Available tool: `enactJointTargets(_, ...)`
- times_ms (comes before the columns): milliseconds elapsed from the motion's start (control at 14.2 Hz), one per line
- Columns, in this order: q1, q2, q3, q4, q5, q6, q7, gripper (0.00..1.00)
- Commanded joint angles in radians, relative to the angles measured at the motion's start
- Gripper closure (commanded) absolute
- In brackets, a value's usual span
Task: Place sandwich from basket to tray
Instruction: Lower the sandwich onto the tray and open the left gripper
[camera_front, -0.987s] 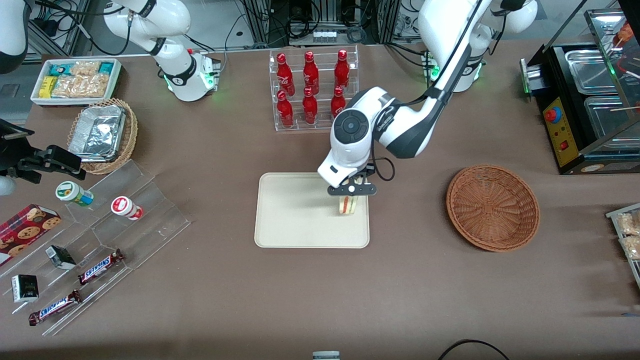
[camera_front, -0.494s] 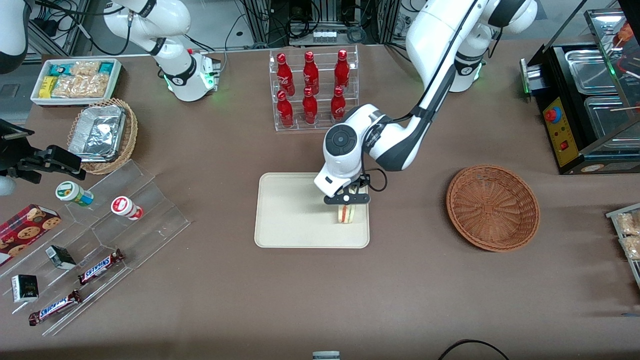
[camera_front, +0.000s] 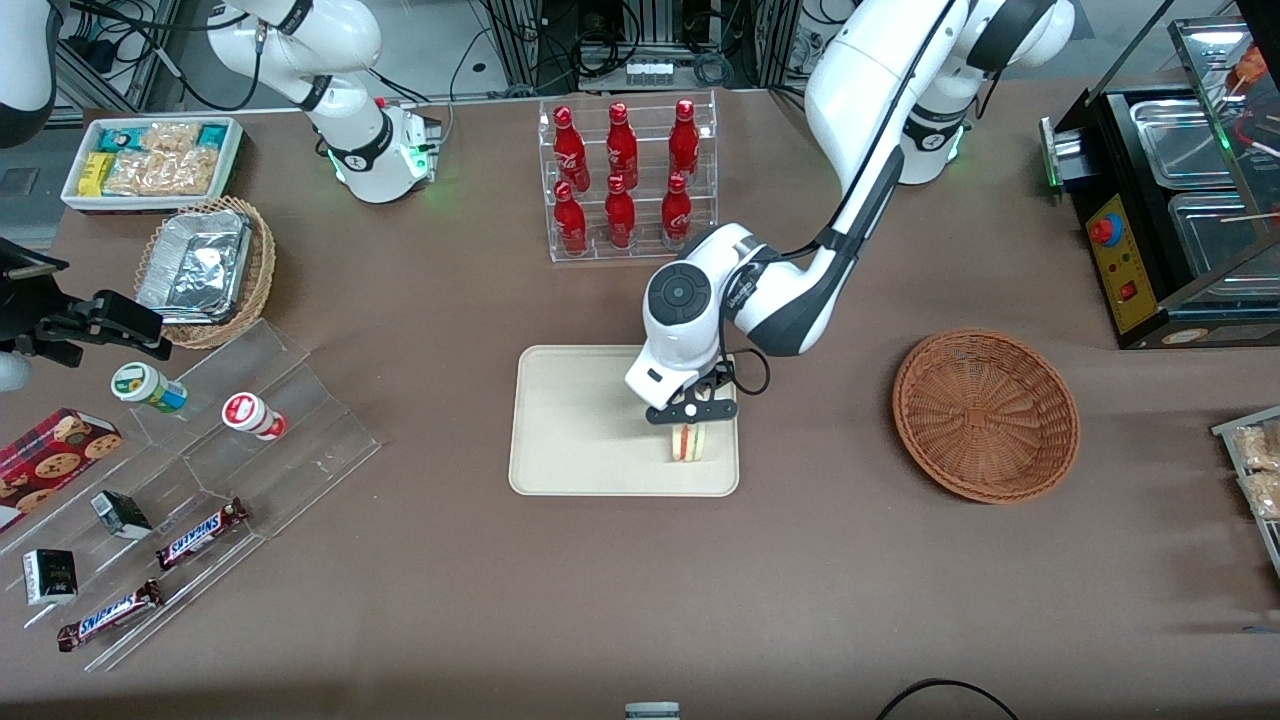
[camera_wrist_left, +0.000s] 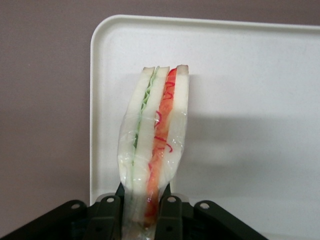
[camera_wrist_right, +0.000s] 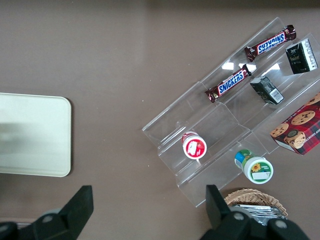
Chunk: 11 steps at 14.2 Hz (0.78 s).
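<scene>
The left arm's gripper (camera_front: 692, 415) hangs over the tray (camera_front: 580, 440), jaws clamped on the sandwich (camera_front: 684, 443); the wedge stands on edge near the tray's corner nearest the basket (camera_front: 985, 415); the basket sits well apart from the tray.

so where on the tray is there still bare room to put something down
Most of the tray is bare: the whole stretch toward the parked arm's end, bordered by its rim. It is crowded only at the edge nearest the basket, where the gripper holds the sandwich upright over the tray. The basket itself is bare too.
</scene>
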Motion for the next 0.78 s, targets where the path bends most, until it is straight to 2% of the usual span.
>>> enactJointTargets(0,-0.018,0.036,0.013,0.046,0.031,0.003,-0.049,0.7)
enactJointTargets(71,-0.018,0.038,0.013,0.045,0.031,0.003,-0.051,0.65)
enactJointTargets(141,-0.018,0.039,0.013,0.045,0.031,0.004,-0.051,0.5)
enactJointTargets(282,-0.018,0.038,0.013,0.045,0.031,0.003,-0.048,0.16)
enactJointTargets(353,-0.018,0.038,0.013,0.046,0.031,0.003,-0.045,0.05)
enactJointTargets(423,-0.018,0.03,0.013,0.046,0.033,0.001,-0.048,0.01)
enactJointTargets(705,-0.015,-0.05,0.013,0.043,0.031,-0.078,-0.051,0.0)
